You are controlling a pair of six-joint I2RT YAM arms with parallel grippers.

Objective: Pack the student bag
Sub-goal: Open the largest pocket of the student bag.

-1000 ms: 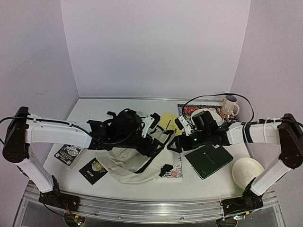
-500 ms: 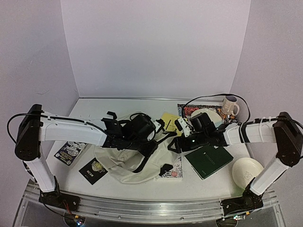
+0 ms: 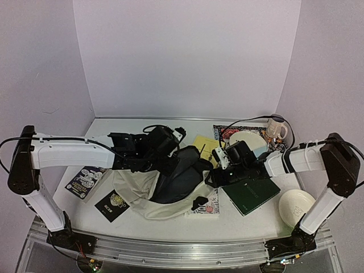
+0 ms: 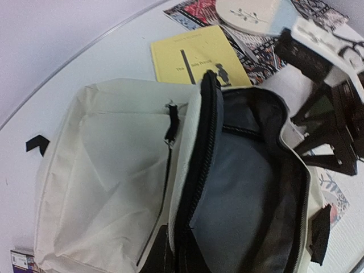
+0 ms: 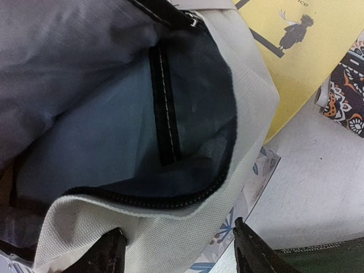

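Note:
The student bag [image 3: 142, 196] lies in the middle of the table, cream fabric with its main zipper gaping and the grey lining [image 3: 179, 179] showing. My left gripper [image 3: 172, 162] is shut on the bag's black zipper edge [image 4: 196, 170], holding that flap up; its jaws show at the bottom of the left wrist view [image 4: 173, 261]. My right gripper [image 3: 216, 172] is at the bag's right rim. It stands open, its dark fingertips [image 5: 111, 253] either side of the cream rim fabric [image 5: 170, 233], gripper midpoint [image 5: 179, 250].
A yellow book [image 3: 206, 147] lies behind the bag, a floral booklet [image 3: 209, 203] under its right side. A green notebook [image 3: 250, 193], white dish [image 3: 297, 206], mug [image 3: 277, 128] and plate on a patterned mat [image 3: 227, 132] are at the right. Two cards [image 3: 112, 205] lie left.
My left gripper has shut on the bag's zipper edge and drawn it up and back, opening the bag wide. My right gripper has shifted left onto the bag's right rim, its jaws narrowing a little.

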